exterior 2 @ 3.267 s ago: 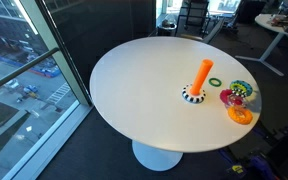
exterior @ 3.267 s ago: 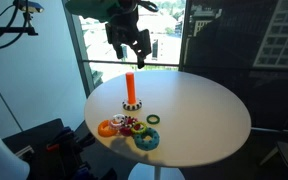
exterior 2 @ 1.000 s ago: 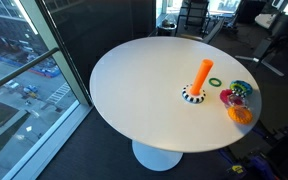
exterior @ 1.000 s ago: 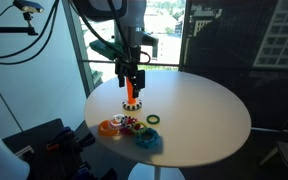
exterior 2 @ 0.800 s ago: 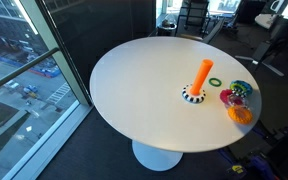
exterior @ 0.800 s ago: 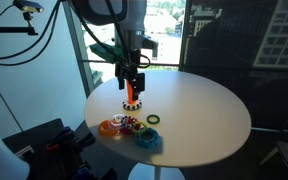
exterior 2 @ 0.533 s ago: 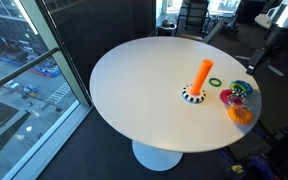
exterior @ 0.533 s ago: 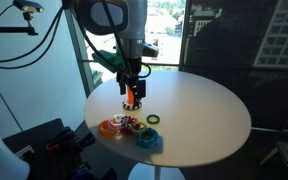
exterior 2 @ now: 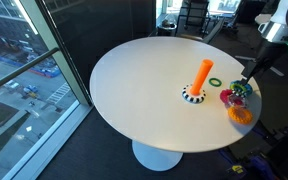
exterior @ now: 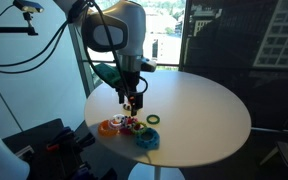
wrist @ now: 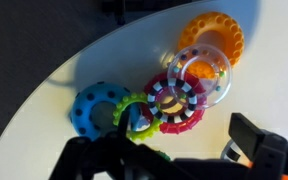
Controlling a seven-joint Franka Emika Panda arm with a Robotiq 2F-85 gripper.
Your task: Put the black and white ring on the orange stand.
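Observation:
The black and white ring (wrist: 169, 100) lies flat in a pile of toy rings, on top of a red ring (wrist: 184, 122). My gripper (wrist: 169, 148) hangs just above the pile, jaws wide apart and empty; it shows in both exterior views (exterior: 132, 101) (exterior 2: 247, 78). The orange stand (exterior 2: 204, 74) stands upright beside the pile, apart from the gripper. A black and white patterned ring or disc (exterior 2: 192, 96) lies round its foot. In an exterior view my gripper mostly hides the stand.
The pile also holds a blue ring (wrist: 92, 108), a knobbly green ring (wrist: 136, 115), a clear ring (wrist: 204, 68) and an orange ring (wrist: 212, 38). A thin dark green ring (exterior 2: 215, 81) lies apart. The pile sits near the edge of the round white table (exterior 2: 134, 90).
My gripper has come down to just above the ring pile. It has entered the other exterior view from the right. The rings have not moved.

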